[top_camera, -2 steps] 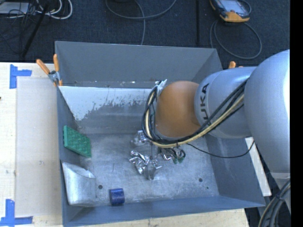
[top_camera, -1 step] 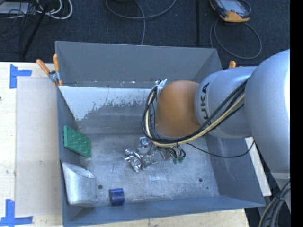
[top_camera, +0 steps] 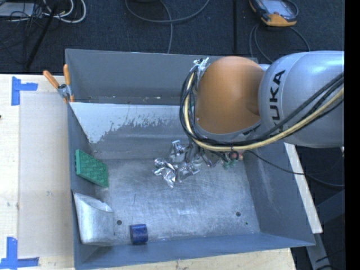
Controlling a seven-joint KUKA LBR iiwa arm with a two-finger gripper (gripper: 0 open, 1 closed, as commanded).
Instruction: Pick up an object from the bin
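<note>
The grey bin [top_camera: 270,207] has sloping walls, so loose things likely settle on its floor. The arm [top_camera: 304,106], lettered "UKA" where legible, hangs its orange cover [top_camera: 228,94] over mid-bin. There the claw [top_camera: 197,157] meets a crumpled silvery thing [top_camera: 174,167]; whether it is open or closed I cannot tell. A green pad [top_camera: 91,167] leans on the left wall.

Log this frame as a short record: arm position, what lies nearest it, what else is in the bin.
arm: in from the right, orange wrist cover above the middle of the grey metal bin
pincer: low, beside a crumpled silvery foil-like piece
left wall: green flat textured pad lying against it
lower-left corner: pale grey folded sheet
bottom edge: small blue block
</note>
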